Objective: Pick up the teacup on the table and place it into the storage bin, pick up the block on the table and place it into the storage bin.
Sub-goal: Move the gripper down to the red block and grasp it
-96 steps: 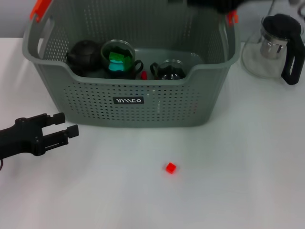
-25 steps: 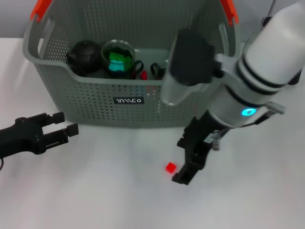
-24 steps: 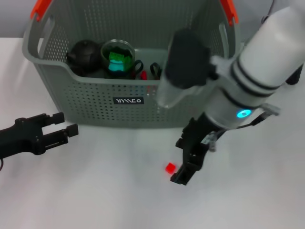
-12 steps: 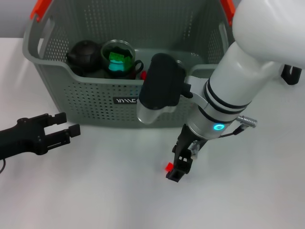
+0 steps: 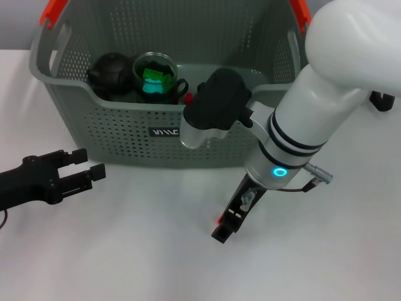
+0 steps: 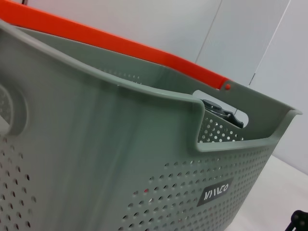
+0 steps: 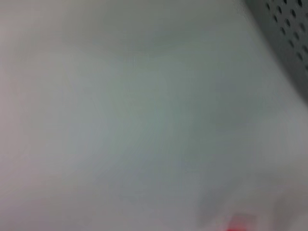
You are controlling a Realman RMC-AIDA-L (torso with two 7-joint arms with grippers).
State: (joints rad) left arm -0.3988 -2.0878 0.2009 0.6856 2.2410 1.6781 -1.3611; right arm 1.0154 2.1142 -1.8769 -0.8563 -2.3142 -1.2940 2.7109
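The red block [image 5: 217,219] lies on the white table in front of the storage bin [image 5: 125,135], and only a sliver of it shows beside my right gripper [image 5: 224,228]. That gripper reaches down onto the table right at the block and covers most of it. The right wrist view shows blurred tabletop with the block [image 7: 238,224] as a red smear at its edge. A glass teacup [image 5: 155,78] with something green in it sits inside the bin. My left gripper [image 5: 84,169] rests open and empty over the table, left of the bin's front.
A dark teapot [image 5: 109,72] sits in the bin beside the teacup. The bin has orange handle ends [image 5: 53,11] and a black label [image 5: 165,132]. The label [image 6: 215,191] also shows in the left wrist view. A black jug handle [image 5: 381,100] peeks out behind my right arm.
My right arm has come down from high above the table and lowered its gripper onto the block, which now shows only as a sliver. The left arm has stayed put.
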